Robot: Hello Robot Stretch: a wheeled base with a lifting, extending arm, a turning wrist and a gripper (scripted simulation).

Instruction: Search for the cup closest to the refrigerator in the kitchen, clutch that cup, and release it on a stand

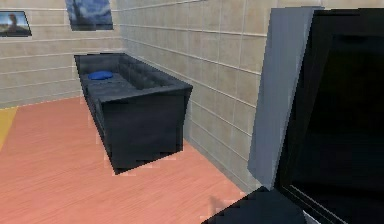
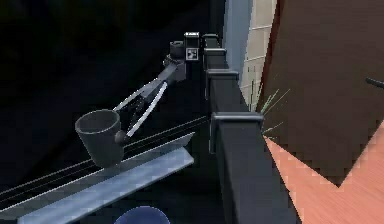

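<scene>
End effector (image 2: pixel 128 121) fingers at dark cup (image 2: pixel 98 136); whether held, cannot tell.

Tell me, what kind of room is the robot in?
Probably a living room: there is a dark sofa with a blue cushion, a framed picture above it, and a big black screen like a TV.

A dark leather sofa (image 1: pixel 135 105) bearing a small blue cushion (image 1: pixel 99 75) stands along the beige tiled wall (image 1: pixel 215 60), below a framed picture (image 1: pixel 90 12).
</scene>
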